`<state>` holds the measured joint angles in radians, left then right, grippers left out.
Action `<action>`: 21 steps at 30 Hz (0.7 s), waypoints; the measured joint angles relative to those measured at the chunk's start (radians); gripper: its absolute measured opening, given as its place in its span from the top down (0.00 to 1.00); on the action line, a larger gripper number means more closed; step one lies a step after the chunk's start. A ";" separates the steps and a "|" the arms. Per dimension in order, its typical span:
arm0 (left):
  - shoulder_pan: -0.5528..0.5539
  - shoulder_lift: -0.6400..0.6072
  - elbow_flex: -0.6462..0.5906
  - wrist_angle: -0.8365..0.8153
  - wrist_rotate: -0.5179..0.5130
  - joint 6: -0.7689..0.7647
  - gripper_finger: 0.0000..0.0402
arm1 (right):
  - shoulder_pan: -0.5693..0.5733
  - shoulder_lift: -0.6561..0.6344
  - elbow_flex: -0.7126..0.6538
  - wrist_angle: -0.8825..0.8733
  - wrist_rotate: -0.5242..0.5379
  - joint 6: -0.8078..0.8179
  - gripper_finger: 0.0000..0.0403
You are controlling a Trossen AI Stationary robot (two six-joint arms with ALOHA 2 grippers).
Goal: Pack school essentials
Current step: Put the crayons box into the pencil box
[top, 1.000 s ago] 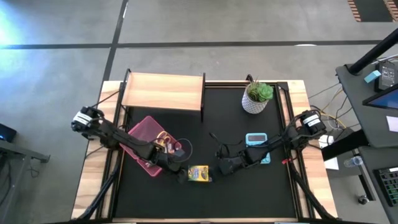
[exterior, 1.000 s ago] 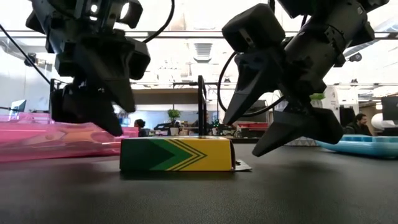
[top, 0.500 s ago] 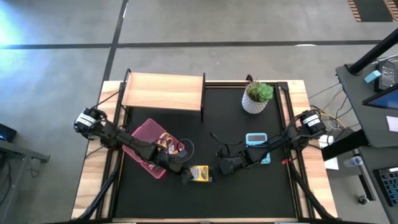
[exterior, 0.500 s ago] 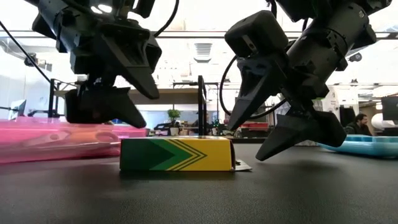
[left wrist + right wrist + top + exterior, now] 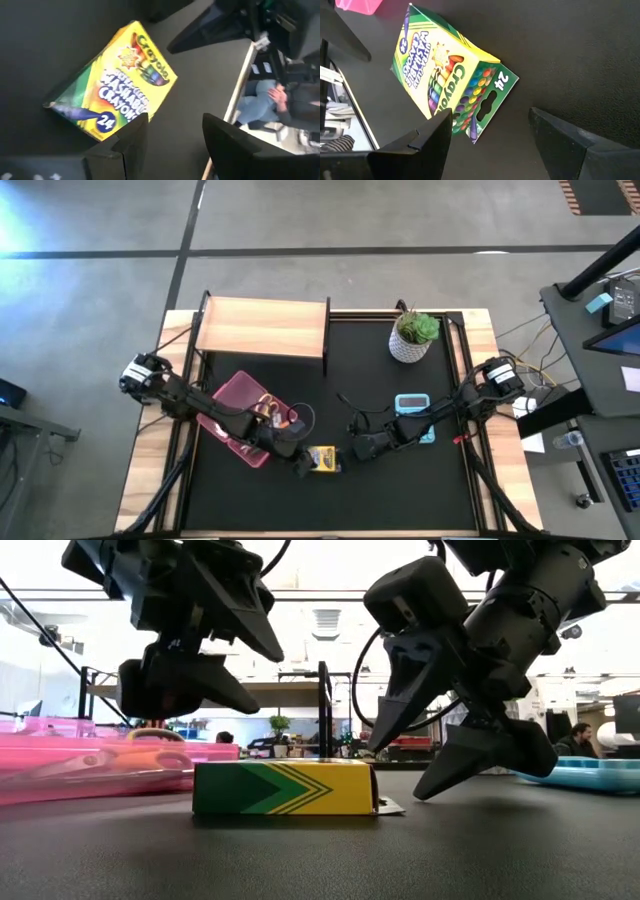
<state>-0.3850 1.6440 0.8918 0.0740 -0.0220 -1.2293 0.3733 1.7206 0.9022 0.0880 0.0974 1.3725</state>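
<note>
The yellow-green crayon box [image 5: 321, 460] lies flat on the black mat, also seen in the low view [image 5: 285, 787]. My left gripper [image 5: 302, 464] hangs open just above the box's left end [image 5: 262, 680]; the left wrist view shows the box [image 5: 115, 97] ahead of the empty fingers [image 5: 175, 135]. My right gripper [image 5: 356, 450] stands open close to the box's right end, low over the mat [image 5: 395, 768], with nothing between its fingers [image 5: 490, 125]. Orange-handled scissors [image 5: 265, 406] lie in a pink case [image 5: 232, 405].
A wooden shelf [image 5: 263, 325] stands at the far left and a potted plant [image 5: 413, 335] at the far right. A light blue flat item [image 5: 411, 403] lies under the right arm. The pink case [image 5: 60, 765] sits just left of the box.
My left gripper has risen from beside the crayon box's left end and shifted toward the box, staying open. The box and my right gripper have kept still.
</note>
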 joint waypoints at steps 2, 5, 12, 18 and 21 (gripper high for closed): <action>-0.004 0.002 0.009 -0.024 -0.018 -0.024 0.57 | 0.000 0.000 -0.002 0.000 -0.001 -0.005 0.38; -0.015 0.015 0.012 -0.025 -0.038 -0.075 0.57 | 0.000 0.000 -0.002 0.000 -0.010 -0.017 0.38; -0.031 0.092 0.056 -0.041 -0.041 -0.135 0.57 | 0.000 0.000 -0.004 0.006 -0.023 -0.049 0.38; -0.030 0.113 0.107 -0.169 -0.047 -0.127 0.57 | 0.000 0.000 -0.004 0.024 -0.024 -0.050 0.38; -0.034 0.105 0.122 -0.256 -0.051 -0.122 0.57 | 0.000 0.000 -0.004 0.038 -0.023 -0.050 0.38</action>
<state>-0.4192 1.7487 1.0136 -0.1821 -0.0734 -1.3516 0.3729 1.7206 0.8986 0.1263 0.0740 1.3224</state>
